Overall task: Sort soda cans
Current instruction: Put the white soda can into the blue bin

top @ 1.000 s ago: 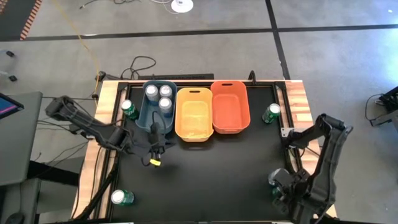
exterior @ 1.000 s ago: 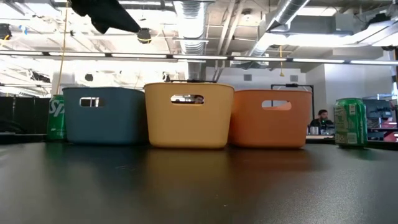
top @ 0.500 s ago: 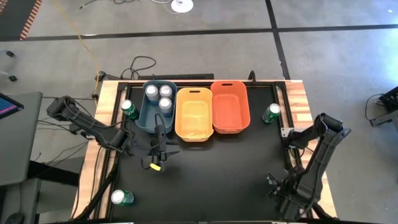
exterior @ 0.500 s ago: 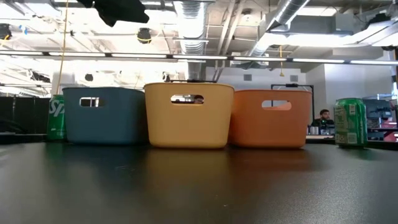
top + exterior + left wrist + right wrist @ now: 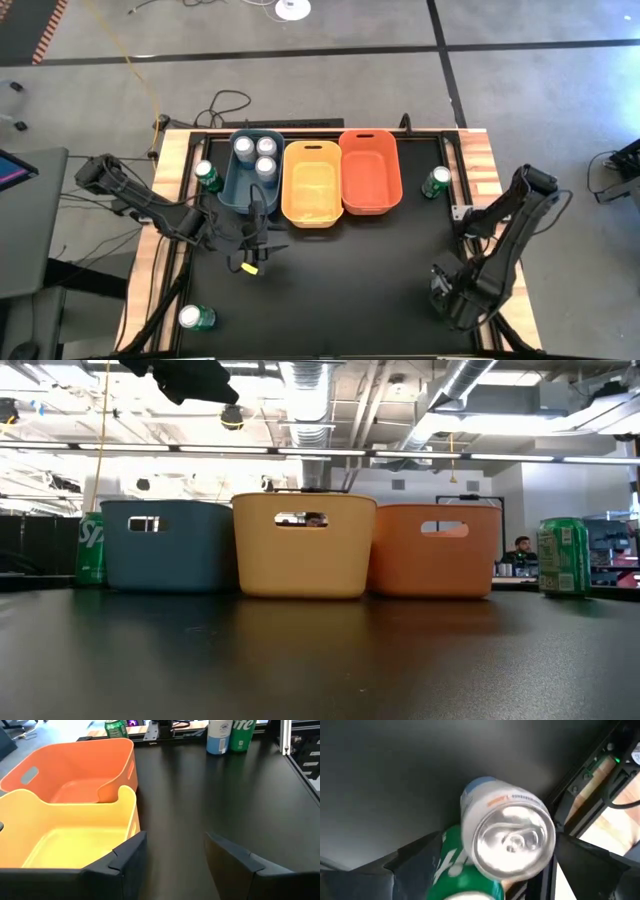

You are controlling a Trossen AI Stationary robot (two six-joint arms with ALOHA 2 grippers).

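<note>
Near edge of bench (image 5: 330, 270): green can (image 5: 196, 318) at the near left corner, unsorted. At the near right corner, right hand (image 5: 447, 298) poised over a blue-silver can (image 5: 507, 837) with a second green can (image 5: 462, 877) touching it; the fingers (image 5: 415, 857) are spread wide to either side of the blue-silver can and have not closed on it, nothing held.

Middle: left hand (image 5: 172, 857) hangs over the bare mat just in front of the blue bin (image 5: 250, 168), fingers parted about halfway, empty.

Far row, left to right: blue bin holding three cans (image 5: 256, 155) seen by their silver tops; whether a fourth lies behind the left hand cannot be told. Yellow bin (image 5: 312, 182) empty. Orange bin (image 5: 370, 170) empty.

Beside the row: a third green can (image 5: 208, 176) just left of the blue bin, a fourth green can (image 5: 436, 182) right of the orange bin, both standing on the bench.

Progress, as judged: at least three blue-silver cans sorted; one blue-silver and all four green cans left; under halfway
</note>
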